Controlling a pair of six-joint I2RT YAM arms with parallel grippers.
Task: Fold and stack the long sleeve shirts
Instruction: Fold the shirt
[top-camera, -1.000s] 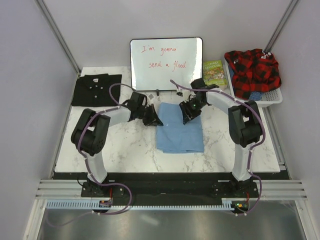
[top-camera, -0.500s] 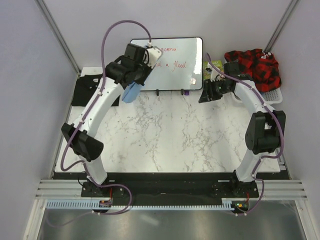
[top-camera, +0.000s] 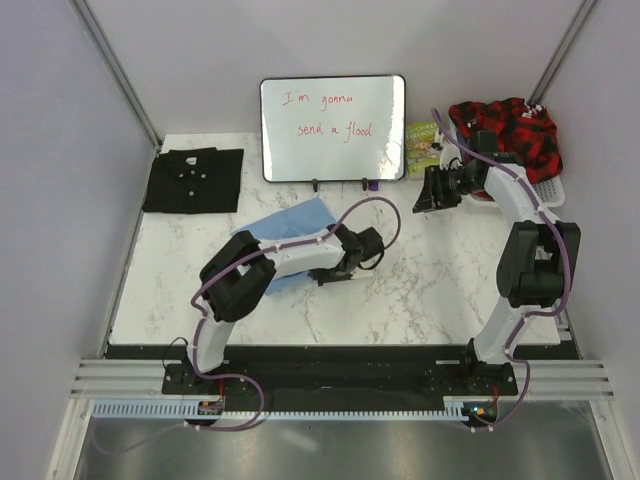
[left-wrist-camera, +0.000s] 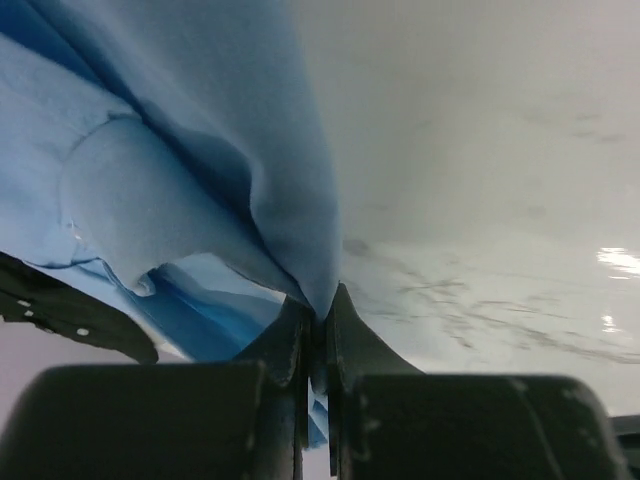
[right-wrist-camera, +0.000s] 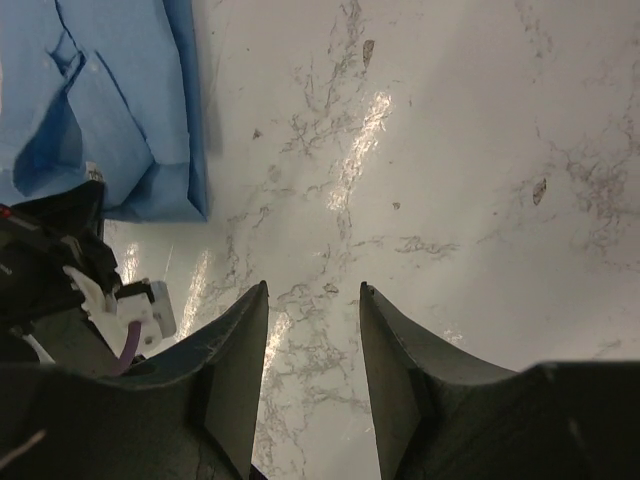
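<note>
The light blue shirt (top-camera: 292, 222) lies rumpled on the marble table, left of centre, partly under my left arm. My left gripper (top-camera: 335, 272) is low at the shirt's right edge. In the left wrist view it (left-wrist-camera: 320, 305) is shut on a fold of the blue cloth (left-wrist-camera: 200, 190). The black shirt (top-camera: 193, 180) lies folded at the far left corner. My right gripper (top-camera: 425, 197) is open and empty over bare marble right of the whiteboard. In the right wrist view the gripper (right-wrist-camera: 313, 290) has its jaws apart, and the blue shirt (right-wrist-camera: 110, 110) lies at the upper left.
A whiteboard (top-camera: 333, 125) with red writing stands at the back centre. A green book (top-camera: 426, 146) leans beside it. A red and black plaid garment (top-camera: 507, 135) fills a white basket (top-camera: 548, 196) at the back right. Grey walls close in both sides.
My left arm has come down from high by the whiteboard to the middle of the table, carrying the blue shirt. My right gripper has shifted slightly right.
</note>
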